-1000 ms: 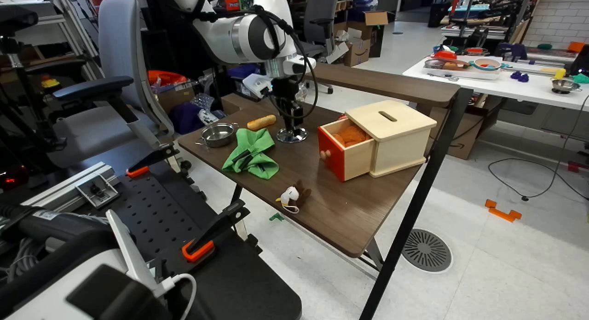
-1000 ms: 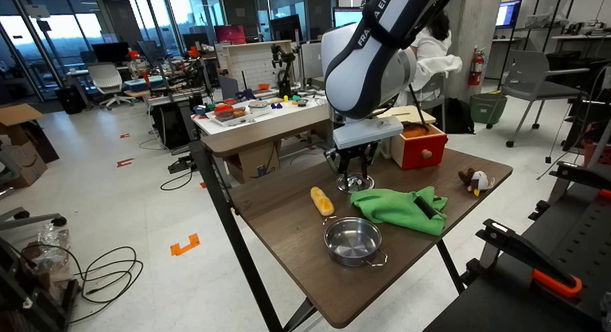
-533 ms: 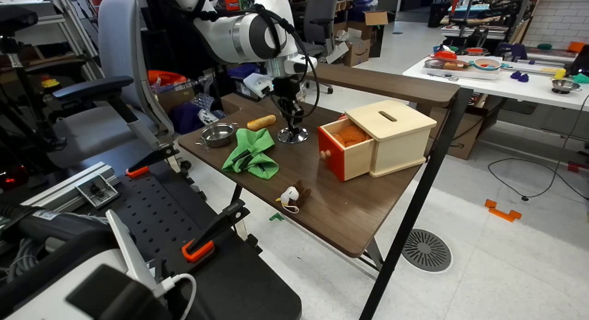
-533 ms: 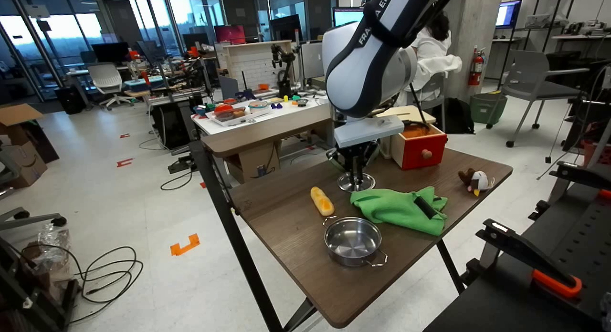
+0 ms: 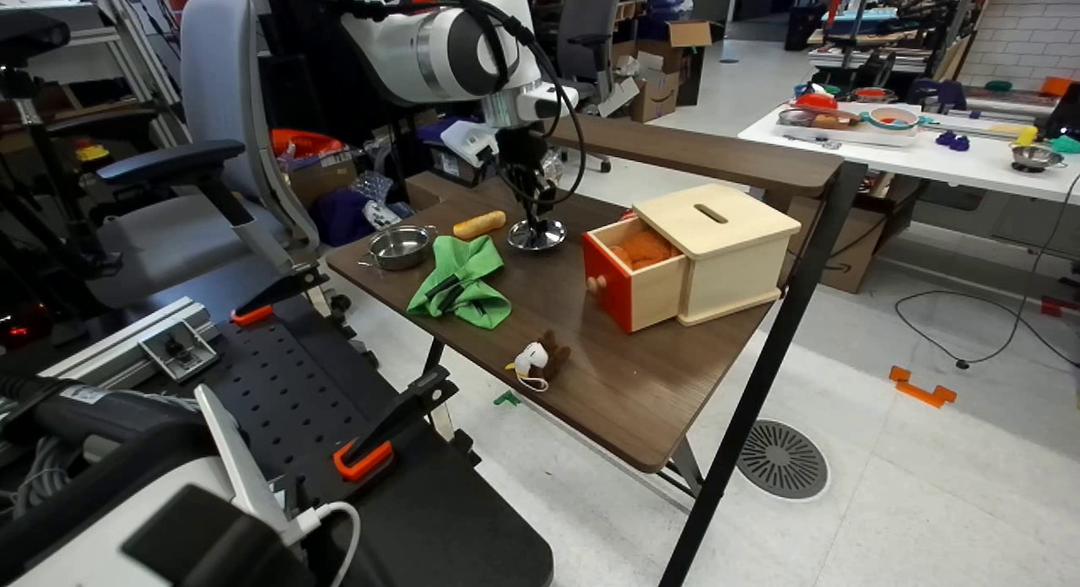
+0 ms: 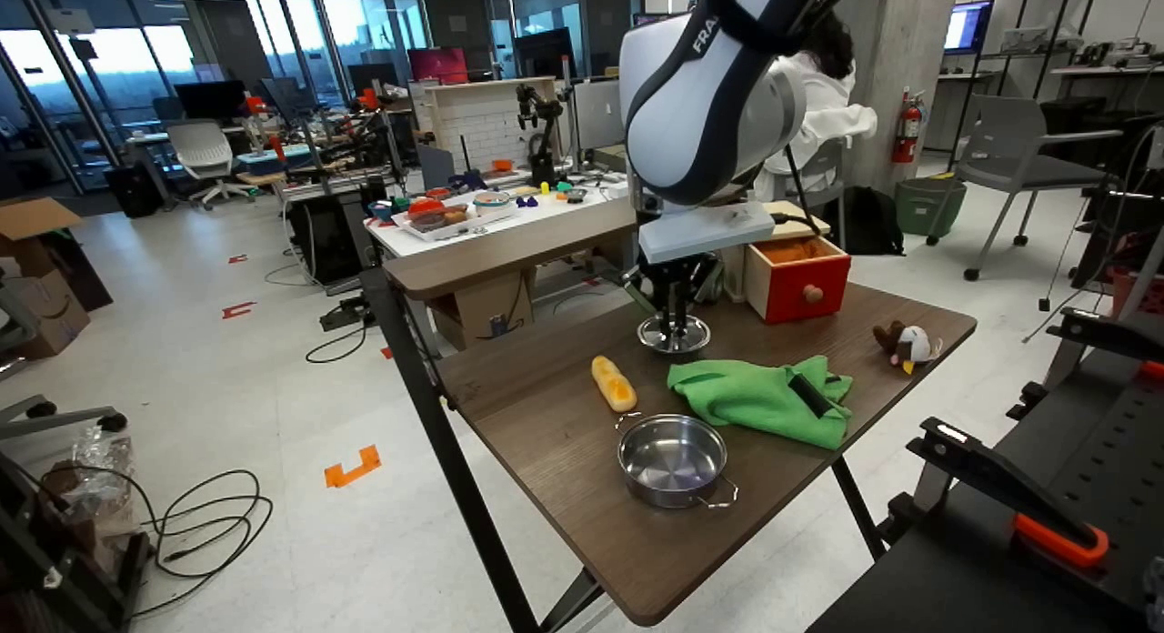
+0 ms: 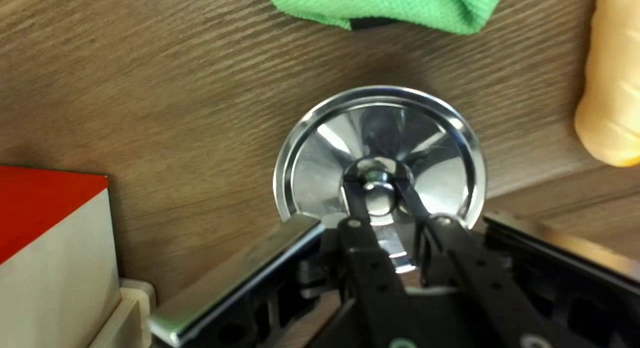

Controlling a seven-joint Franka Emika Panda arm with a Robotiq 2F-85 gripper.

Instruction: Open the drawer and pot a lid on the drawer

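Observation:
The light-wood box (image 5: pixel 742 266) stands on the brown table with its red-fronted drawer (image 5: pixel 613 288) pulled partly out. Orange stuff (image 5: pixel 645 250) lies in the drawer. The red front also shows in an exterior view (image 6: pixel 791 292) and at the left of the wrist view (image 7: pixel 45 203). My gripper (image 7: pixel 378 184) is shut on the knob of the round shiny metal lid (image 7: pixel 320 173). The lid also shows under the gripper in both exterior views (image 5: pixel 548 237) (image 6: pixel 688 339). It hangs roughly level, slightly above the table, beside the drawer.
A metal pot (image 6: pixel 673 460) with two handles stands near the table's end. A green cloth (image 6: pixel 764 401) and a yellow bread roll (image 6: pixel 614 385) lie close to the lid. A plush bird (image 5: pixel 536 361) lies by the table edge. A raised shelf (image 5: pixel 692 153) runs along one table side.
The fingers, apart one second ago, have closed on the lid's knob. The arm has risen and the lid has come up a little with it. The drawer has not moved.

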